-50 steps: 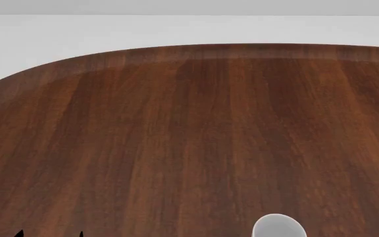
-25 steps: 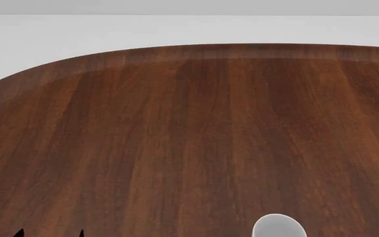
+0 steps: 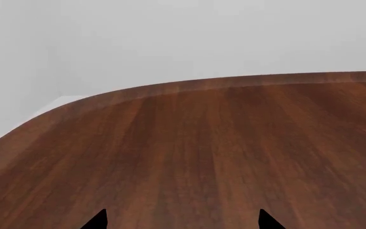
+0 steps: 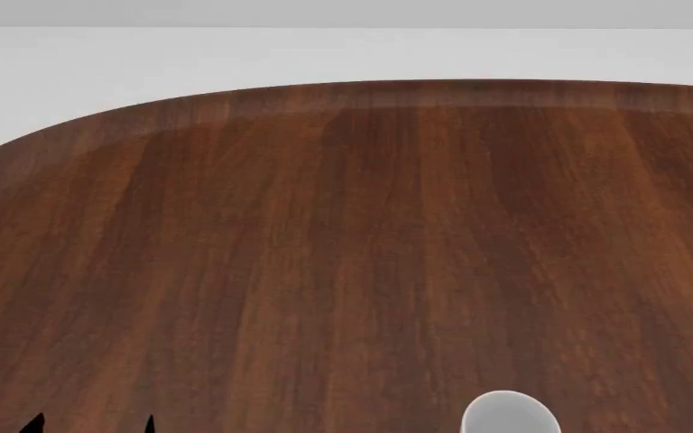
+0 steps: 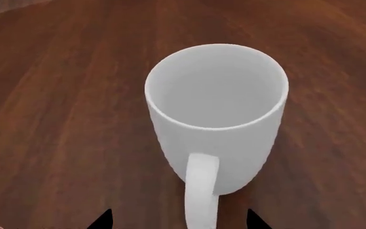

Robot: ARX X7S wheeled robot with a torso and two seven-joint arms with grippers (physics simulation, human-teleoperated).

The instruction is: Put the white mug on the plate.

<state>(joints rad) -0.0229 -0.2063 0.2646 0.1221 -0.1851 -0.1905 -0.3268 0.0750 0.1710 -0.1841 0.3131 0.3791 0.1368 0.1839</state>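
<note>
on the wooden table (image 5: 55, 95), upright just ahead of the right gripper (image 5: 179, 220) whose jaws are spread, the white mug (image 5: 218, 124) looks rigid, glossy, probably slippery; grasp its handle (image 5: 201, 191).

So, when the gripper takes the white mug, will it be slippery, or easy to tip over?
The white mug looks glossy and smooth, so the fingers may slip on it. It is tall for its width and stands upright on the table, so a push near the rim could tip it. It looks rigid, probably ceramic.
</note>
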